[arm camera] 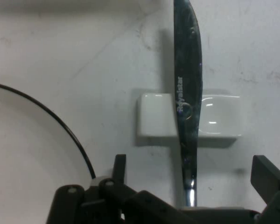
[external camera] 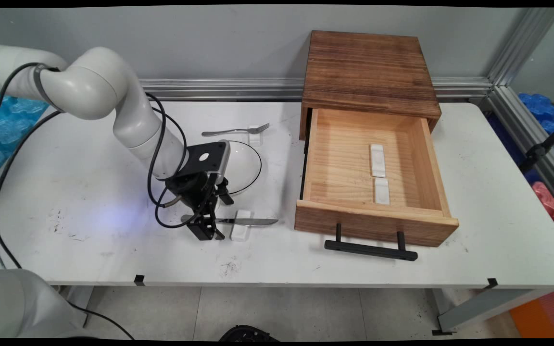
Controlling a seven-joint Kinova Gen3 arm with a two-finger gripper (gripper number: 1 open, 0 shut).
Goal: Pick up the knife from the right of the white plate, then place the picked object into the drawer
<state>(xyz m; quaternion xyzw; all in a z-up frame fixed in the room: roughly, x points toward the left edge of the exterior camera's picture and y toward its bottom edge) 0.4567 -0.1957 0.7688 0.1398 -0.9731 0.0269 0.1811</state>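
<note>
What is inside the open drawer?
Two small white rests lie in line on the floor of the drawer, nothing else. The back part, under the cabinet, is covered and cannot be seen.

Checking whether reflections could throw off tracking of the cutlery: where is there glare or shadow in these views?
Hand view: the knife blade mirrors dark mottled reflections, and the white rest under it carries small bright highlights. Main view: the plate shows a soft sheen, the gripper shades the table beneath, and the drawer is evenly lit.
</note>
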